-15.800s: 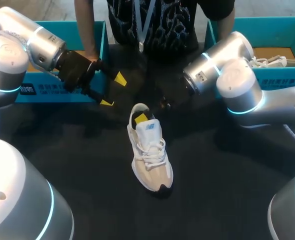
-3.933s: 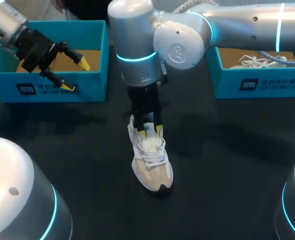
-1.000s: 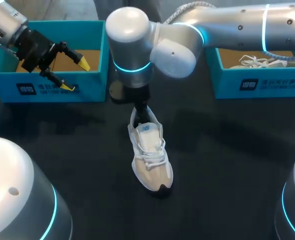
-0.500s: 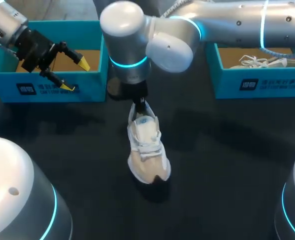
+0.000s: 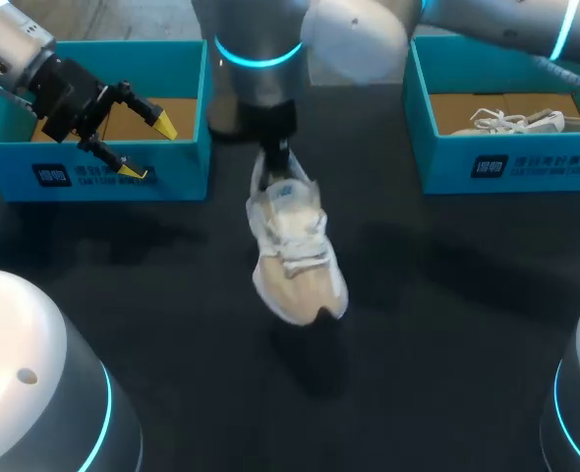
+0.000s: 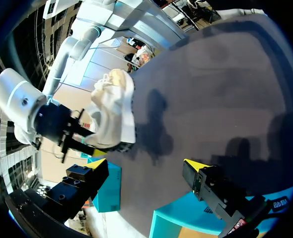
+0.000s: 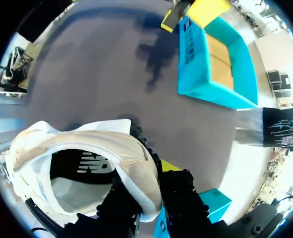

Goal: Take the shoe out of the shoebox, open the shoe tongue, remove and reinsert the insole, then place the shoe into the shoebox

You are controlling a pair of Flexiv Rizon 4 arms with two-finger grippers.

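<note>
Black table, near to far; count: 2 grippers, 2 shoes, 2 boxes.

Near side: bare tabletop; one shadow lies on it, apart from the shoe above.

Mid-table: shoe, white and beige with a dark toe sole; it hangs clear of the table, toe toward the near side, heel toward the far side; laces tied across the top; exact tilt can't be told from the head view.

Right gripper is clamped on the shoe's heel collar; right wrist view shows one finger inside the opening and one outside, the collar pinched between them; one yellow tip shows just beside the heel; the shoe's dark inside faces that camera. Right arm comes in from the right and reaches past the middle.

Far left: left box, teal, open top, brown floor showing. Left gripper hangs over its front right part; fingers spread wide and touching nothing; left wrist view shows both yellow tips well apart, the box rim under them, and the shoe well ahead, over the table.

Far right: right box, teal, same type; second shoe lies inside it, pale, laces showing; how it lies can't be told.

The two boxes stand well apart; the held shoe is between them, nearer than both.
</note>
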